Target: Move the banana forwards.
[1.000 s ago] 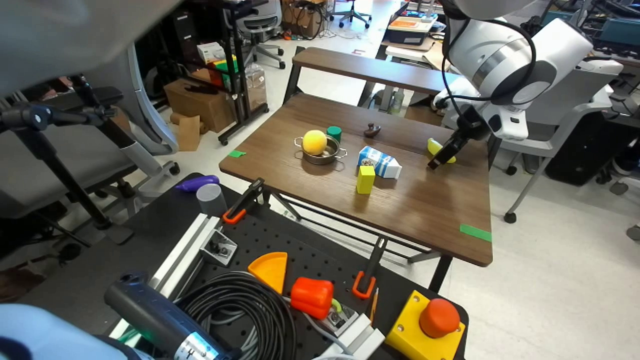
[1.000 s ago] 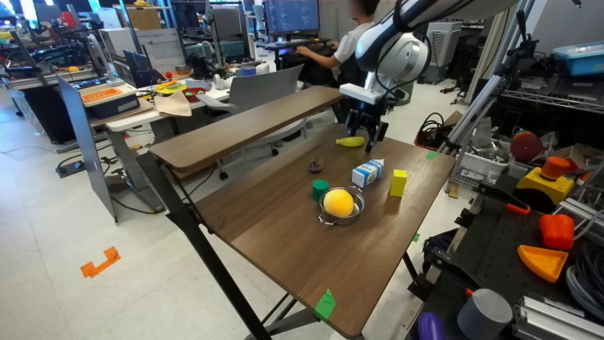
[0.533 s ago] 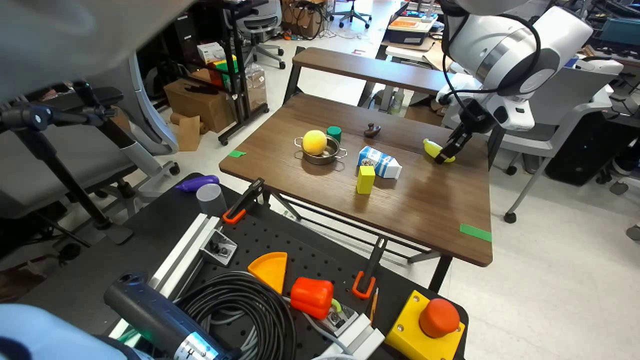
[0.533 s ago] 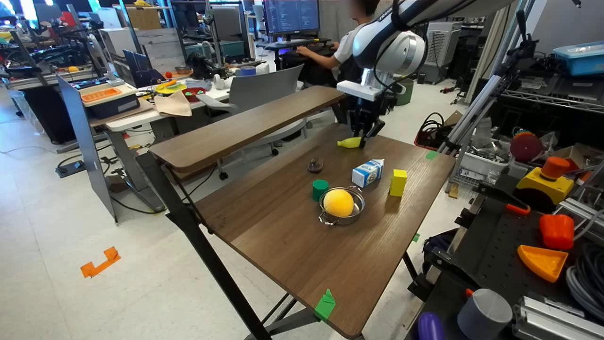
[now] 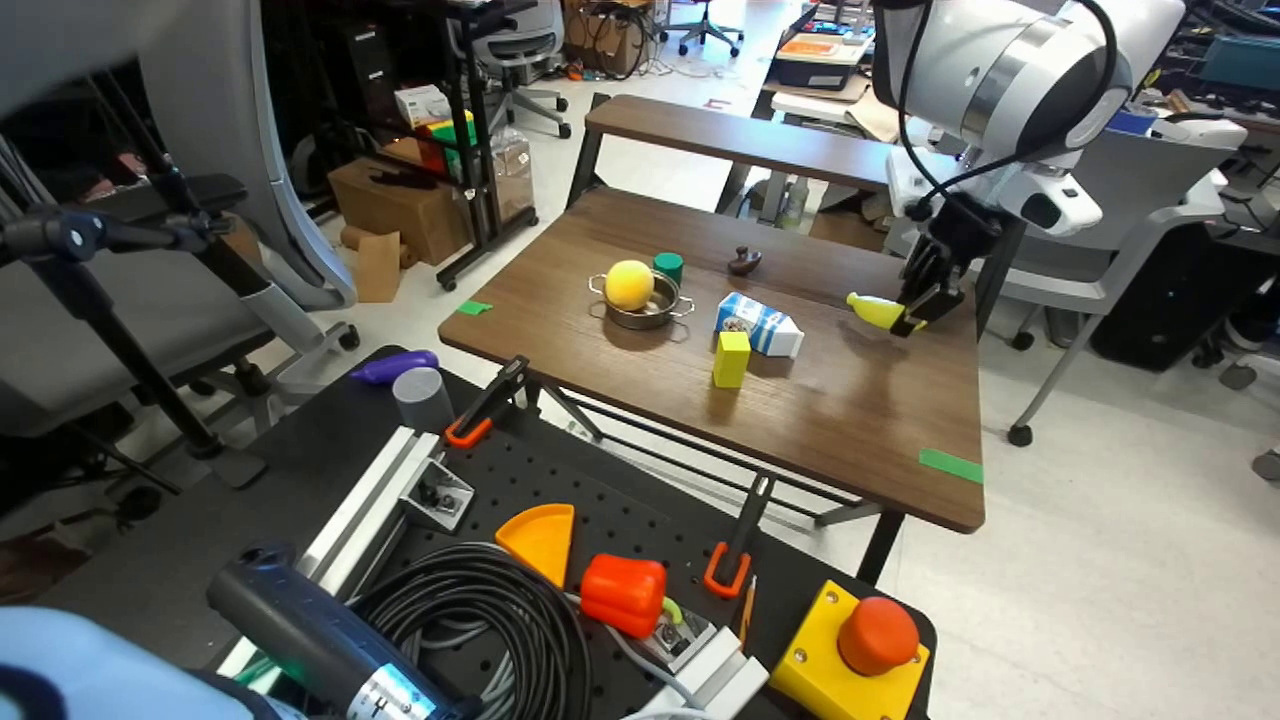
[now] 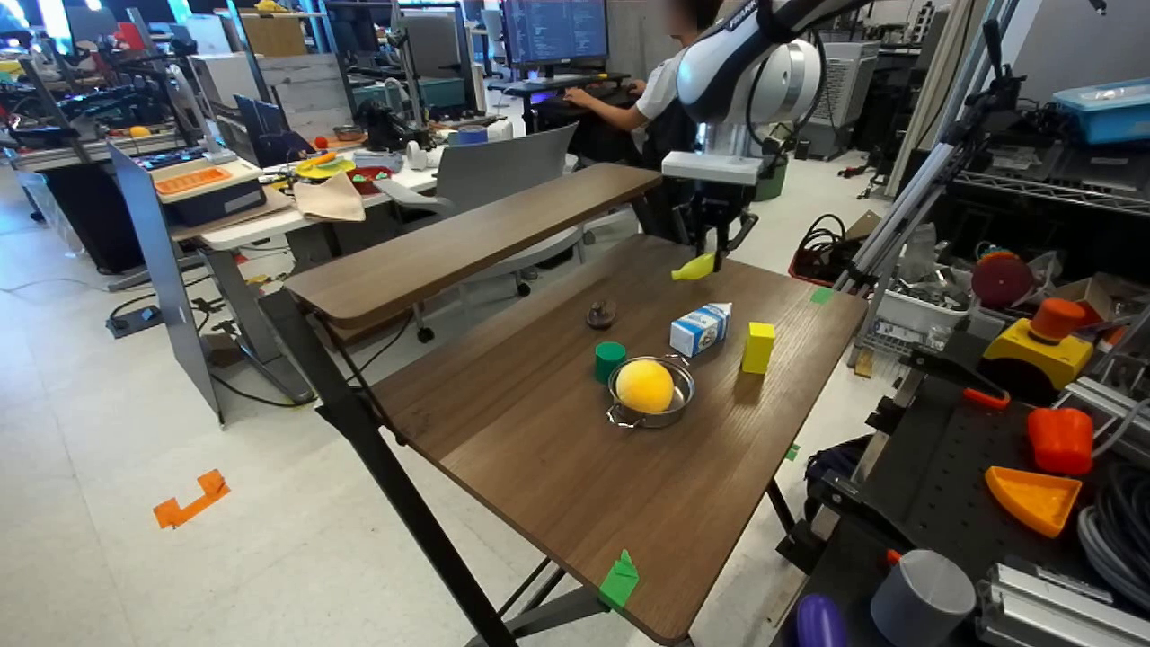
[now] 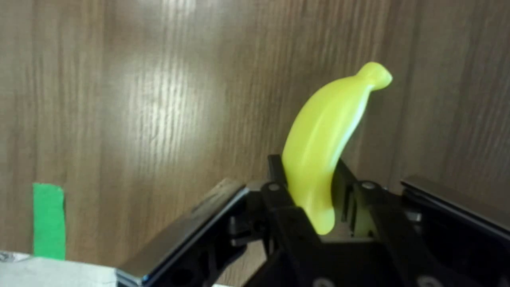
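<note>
Friend: What is your pincer (image 7: pixel 308 169) doing?

Me: I'm running it from far away, and I can see it is squeezing a yellow, curved, smooth banana (image 7: pixel 324 127). In the wrist view there is one black finger (image 7: pixel 276 171) on each side, and both touch it. The stem end pokes out past the tips. The plain end is down between the fingers.

Friend: Where is that banana?

Me: I'll go by the blue and white milk carton (image 5: pixel 758 324). It lies on its side on the brown wooden surface (image 5: pixel 850 420). In an exterior view, my banana is to the right of the carton, with some surface showing between them. It looks held up a bit, but I can't tell for sure if its stem end touches the surface.

Friend: What else is by the carton?

Me: A bright yellow block (image 5: pixel 731 360) stands up just beside it. A round silver metal pot (image 5: pixel 645 321) with a yellow ball (image 5: pixel 629 285) in it is near the carton. In both exterior views, a green cylinder (image 5: pixel 668 266) is left of the carton. In an exterior view, a small dark brown lump (image 6: pixel 601 314) is left of it too.

Friend: And behind it?

Me: In an exterior view, my white robot arm (image 6: pixel 719 85) hangs down behind the carton.
</note>
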`<state>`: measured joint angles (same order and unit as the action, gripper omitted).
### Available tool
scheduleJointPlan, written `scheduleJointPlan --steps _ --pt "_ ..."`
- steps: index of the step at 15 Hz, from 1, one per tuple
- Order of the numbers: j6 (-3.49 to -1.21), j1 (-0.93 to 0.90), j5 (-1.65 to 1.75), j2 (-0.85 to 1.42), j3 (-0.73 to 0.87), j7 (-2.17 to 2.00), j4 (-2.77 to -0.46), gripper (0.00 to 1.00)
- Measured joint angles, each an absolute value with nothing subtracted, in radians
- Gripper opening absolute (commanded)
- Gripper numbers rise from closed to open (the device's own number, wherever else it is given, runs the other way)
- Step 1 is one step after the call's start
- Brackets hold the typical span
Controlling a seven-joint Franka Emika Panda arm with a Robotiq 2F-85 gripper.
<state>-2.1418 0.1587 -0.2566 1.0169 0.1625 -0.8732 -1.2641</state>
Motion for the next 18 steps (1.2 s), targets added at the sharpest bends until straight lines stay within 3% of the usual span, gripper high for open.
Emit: scheduleJointPlan --steps 8,18 --pt "-2.186 0.099 -0.009 0.723 0.235 -0.596 -1.655 0.07" --pt "-2.596 -0.036 0.278 0.625 0.259 -0.481 -1.998 0.07"
